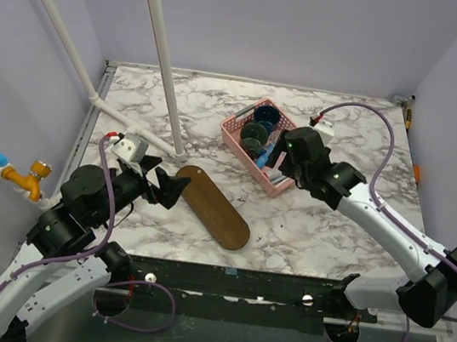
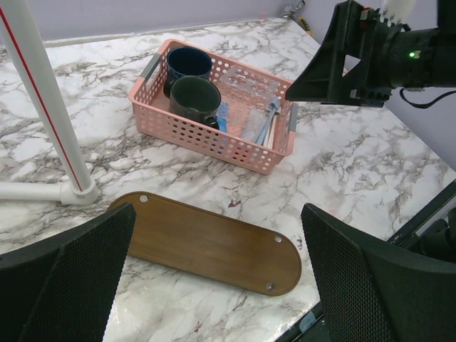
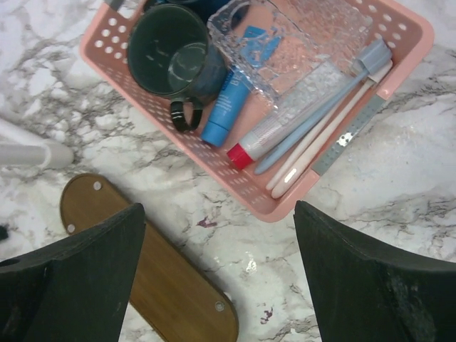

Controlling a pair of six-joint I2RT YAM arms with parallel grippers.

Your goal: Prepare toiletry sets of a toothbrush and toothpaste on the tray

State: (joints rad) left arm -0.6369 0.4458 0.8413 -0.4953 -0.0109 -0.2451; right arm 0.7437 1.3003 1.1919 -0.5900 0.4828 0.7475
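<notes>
The brown oval tray (image 1: 213, 206) (image 2: 206, 242) (image 3: 164, 292) lies bare on the marble, near the front edge. In the pink basket (image 3: 285, 206) lie a white toothbrush (image 3: 335, 132), a pale blue toothbrush (image 3: 313, 121), a blue toothpaste tube (image 3: 222, 110) and a clear tube with a red cap (image 3: 260, 137). My right gripper (image 1: 285, 169) (image 3: 219, 208) hangs open above the basket's near corner, with nothing between its fingers. Over the tray's left end my left gripper (image 1: 164, 180) (image 2: 217, 212) is open and holds nothing.
Two dark cups (image 2: 191, 96) (image 3: 167, 50) and a clear glass dish (image 3: 299, 39) share the basket (image 1: 235, 138) (image 2: 206, 142). A white pole (image 1: 163, 58) (image 2: 43, 92) stands on a foot left of the basket. The table's front edge (image 1: 282, 275) runs just beyond the tray.
</notes>
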